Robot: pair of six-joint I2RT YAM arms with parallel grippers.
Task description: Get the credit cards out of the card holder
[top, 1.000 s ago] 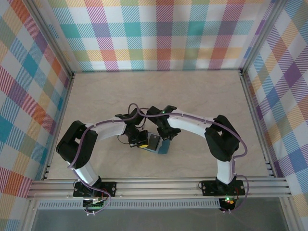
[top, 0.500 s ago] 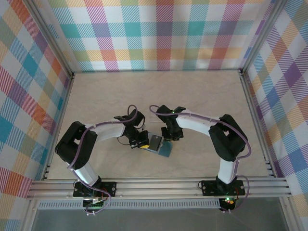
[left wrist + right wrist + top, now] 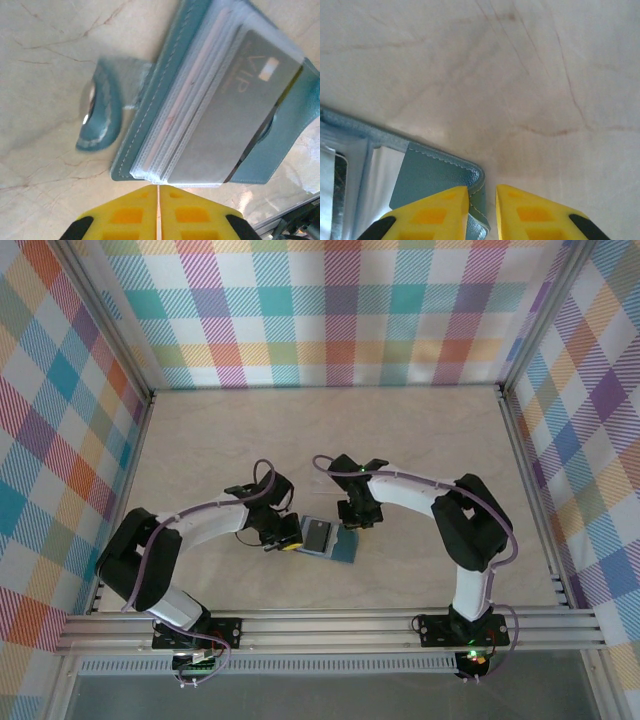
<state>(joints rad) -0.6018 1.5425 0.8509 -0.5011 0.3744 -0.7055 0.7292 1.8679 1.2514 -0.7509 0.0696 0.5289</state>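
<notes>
Your left hand (image 3: pixel 158 199) sits at the near edge of the card holder, its fingers pressed together with nothing between them. Just beyond it the card holder (image 3: pixel 292 125) lies open on the tabletop (image 3: pixel 45 60). Its side tab (image 3: pixel 102 112) curls out to the left, and a fan of clear sleeves (image 3: pixel 172 125) is exposed. A silver credit card (image 3: pixel 235 115) lies uppermost; you cannot tell whether it is inside the top sleeve or loose on it. Expect the card to be light, stiff and slick. The soft holder will likely slide or fold if pulled unbraced, so pinch the card flat across its near short edge. Your right hand (image 3: pixel 482 202) has its fingers partly open by the cover's corner, not gripping the holder.
</notes>
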